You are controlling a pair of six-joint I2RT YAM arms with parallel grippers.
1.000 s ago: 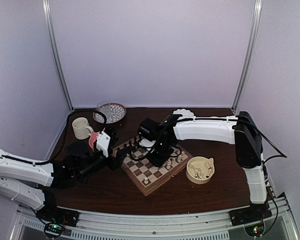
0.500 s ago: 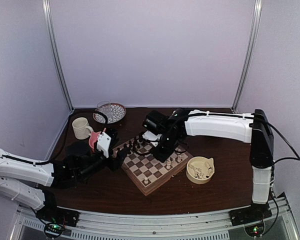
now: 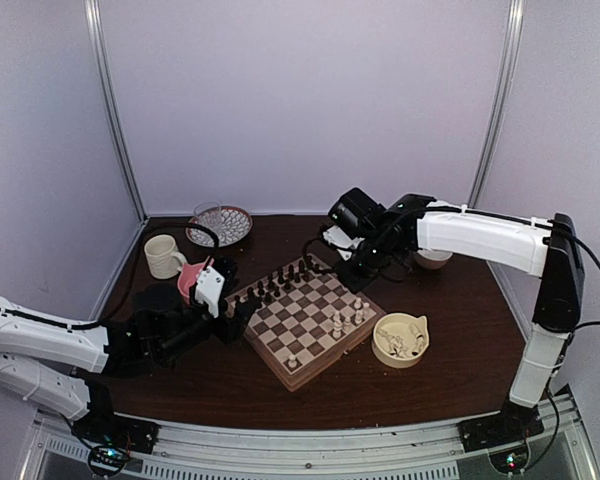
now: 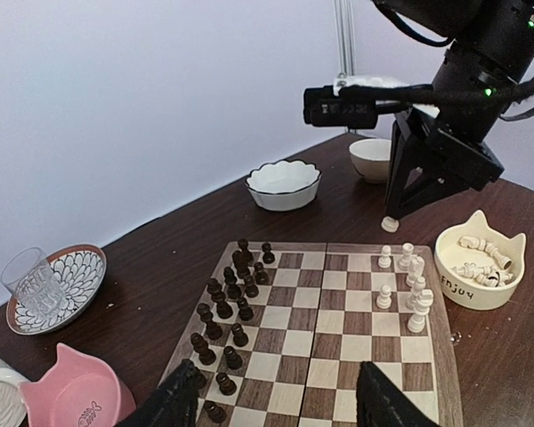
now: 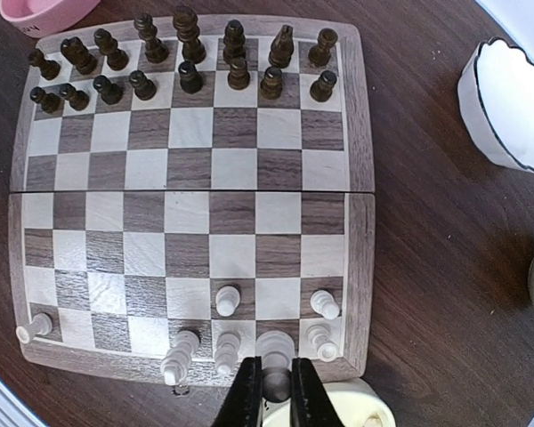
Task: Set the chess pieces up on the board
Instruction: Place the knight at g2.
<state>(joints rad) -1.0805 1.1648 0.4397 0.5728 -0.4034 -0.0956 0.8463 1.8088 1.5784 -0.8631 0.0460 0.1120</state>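
The board [image 3: 298,345] lies tilted at mid-table, also seen in the left wrist view [image 4: 325,246] and right wrist view [image 5: 365,222]. Dark pieces [image 5: 187,53] fill its two far-left rows. A few cream-white chess pieces [image 5: 222,298] stand near the right end [image 3: 345,320], and one stands alone at the near corner [image 3: 291,362]. My right gripper [image 3: 364,272] hangs above the board's far right edge, shut on a white chess piece [image 5: 276,356] that also shows in the left wrist view [image 4: 390,224]. My left gripper [image 4: 280,409] is open and empty, held up at the board's left edge [image 3: 242,312].
A cream cat-shaped bowl [image 3: 400,340] with more white pieces sits right of the board. A pink cat bowl [image 3: 185,282], a mug [image 3: 162,256] and a patterned plate with a glass [image 3: 220,225] are at the left back. A white scalloped bowl [image 4: 283,184] and a small bowl [image 3: 432,258] stand behind.
My right arm has risen from over the board's right part and drawn back toward the far right, its jaws closing on the white piece. The left arm has not moved.
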